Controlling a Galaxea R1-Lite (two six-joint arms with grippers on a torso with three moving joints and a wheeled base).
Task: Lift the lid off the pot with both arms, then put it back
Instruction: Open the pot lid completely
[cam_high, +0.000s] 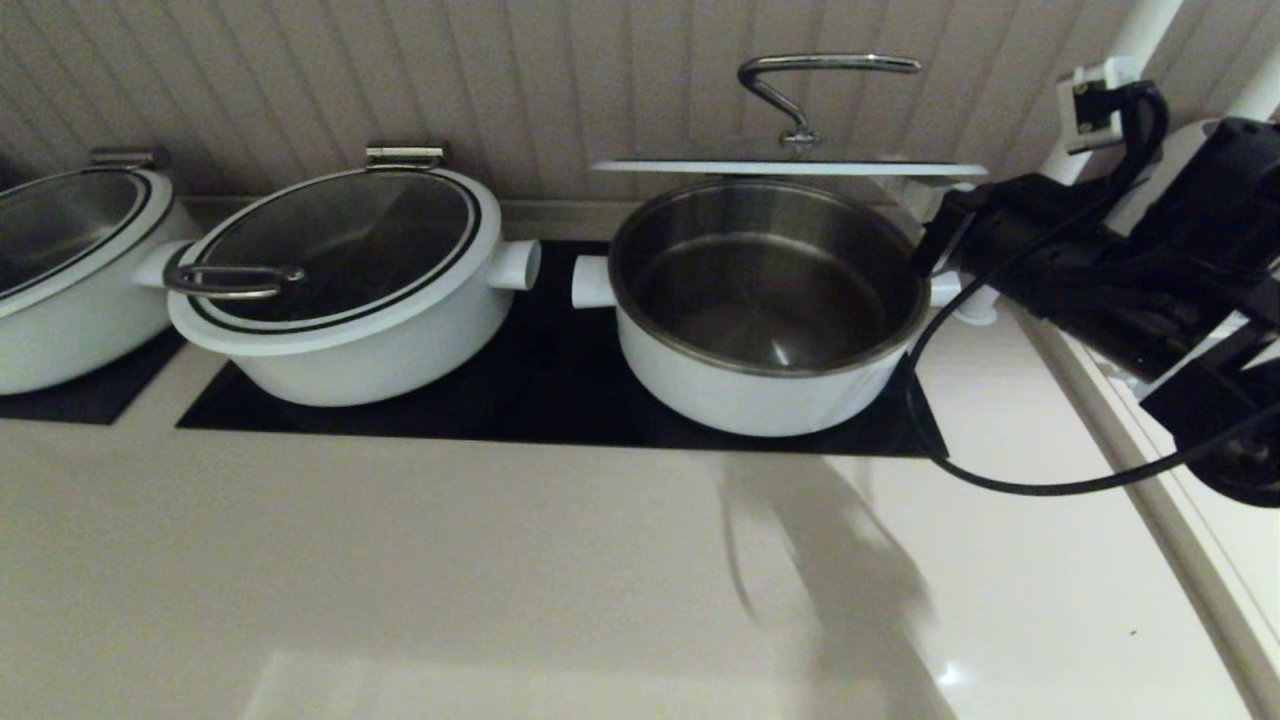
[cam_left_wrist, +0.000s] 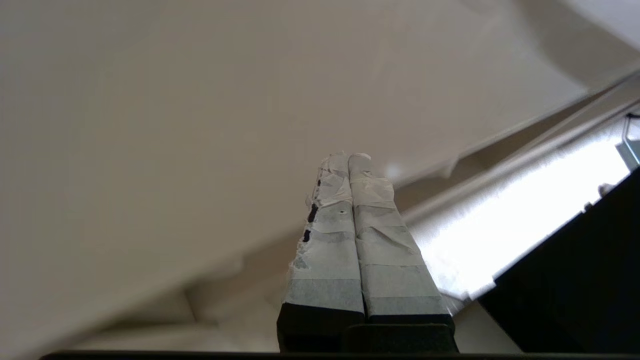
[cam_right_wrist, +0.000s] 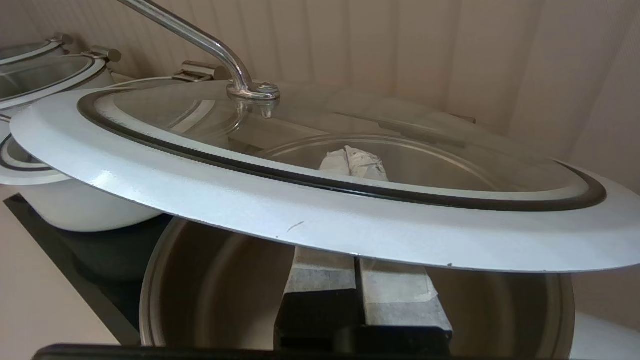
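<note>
The lid (cam_high: 790, 167), glass with a white rim and a curved steel bar handle (cam_high: 820, 65), hangs tilted above the open white pot (cam_high: 760, 395), a little toward the back. My right gripper (cam_high: 920, 200) reaches in from the right under the lid's rim. In the right wrist view its taped fingers are shut together beneath the lid (cam_right_wrist: 320, 220). The lid rests on them, and the gripper's tips (cam_right_wrist: 354, 161) show through the glass above the pot's steel inside (cam_right_wrist: 200, 280). My left gripper (cam_left_wrist: 348, 157) is shut and empty, out of the head view, facing a plain pale surface.
A wider white pot with a loop-handle lid (cam_high: 340, 250) stands to the left on the black cooktop (cam_high: 560, 390), and a third pot (cam_high: 60, 260) at the far left. A ribbed wall is close behind. A black cable (cam_high: 1000, 485) loops beside the pot.
</note>
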